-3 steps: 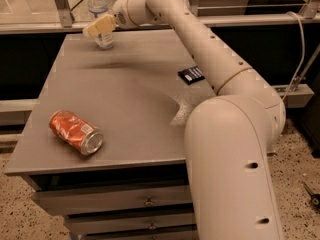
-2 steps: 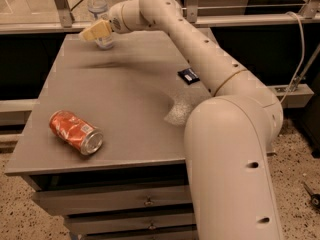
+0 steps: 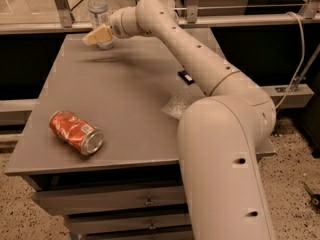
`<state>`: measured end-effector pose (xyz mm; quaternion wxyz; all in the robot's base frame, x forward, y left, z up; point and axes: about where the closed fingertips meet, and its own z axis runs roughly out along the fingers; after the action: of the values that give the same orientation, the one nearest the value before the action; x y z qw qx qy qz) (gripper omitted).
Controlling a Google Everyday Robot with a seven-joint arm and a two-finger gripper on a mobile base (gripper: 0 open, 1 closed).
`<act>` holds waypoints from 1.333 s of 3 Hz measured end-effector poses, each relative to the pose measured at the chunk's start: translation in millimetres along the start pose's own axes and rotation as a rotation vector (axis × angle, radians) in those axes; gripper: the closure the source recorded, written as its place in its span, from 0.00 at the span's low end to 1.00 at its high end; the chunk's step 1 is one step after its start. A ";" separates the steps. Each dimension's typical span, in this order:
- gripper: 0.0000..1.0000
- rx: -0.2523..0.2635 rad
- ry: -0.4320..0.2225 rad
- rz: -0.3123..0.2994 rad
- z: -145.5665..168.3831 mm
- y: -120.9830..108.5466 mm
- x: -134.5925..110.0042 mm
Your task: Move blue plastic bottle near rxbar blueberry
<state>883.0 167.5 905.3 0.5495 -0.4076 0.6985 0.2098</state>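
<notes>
The gripper [image 3: 96, 35] meets the upright blue plastic bottle [image 3: 98, 8], grasp unclear; the rxbar blueberry [image 3: 185, 77] lies well apart, nearer the robot.

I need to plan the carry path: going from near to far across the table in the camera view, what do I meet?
Orange-red soda can → rxbar blueberry → blue plastic bottle, at the far left corner. The gripper overlaps the bottle there, so I leave it unranked.

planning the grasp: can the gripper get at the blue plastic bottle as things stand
Probably yes: the gripper sits right at the blue plastic bottle, with nothing visible between them.
</notes>
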 end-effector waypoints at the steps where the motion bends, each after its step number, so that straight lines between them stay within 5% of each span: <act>1: 0.18 0.053 -0.019 0.022 6.5 -21.8 3.3; 3: 0.72 0.079 -0.079 0.047 2.2 -42.5 -13.1; 4: 1.00 0.075 -0.087 0.049 -27.4 -42.9 -12.8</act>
<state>901.7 126.6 932.4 0.5888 -0.3599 0.6913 0.2142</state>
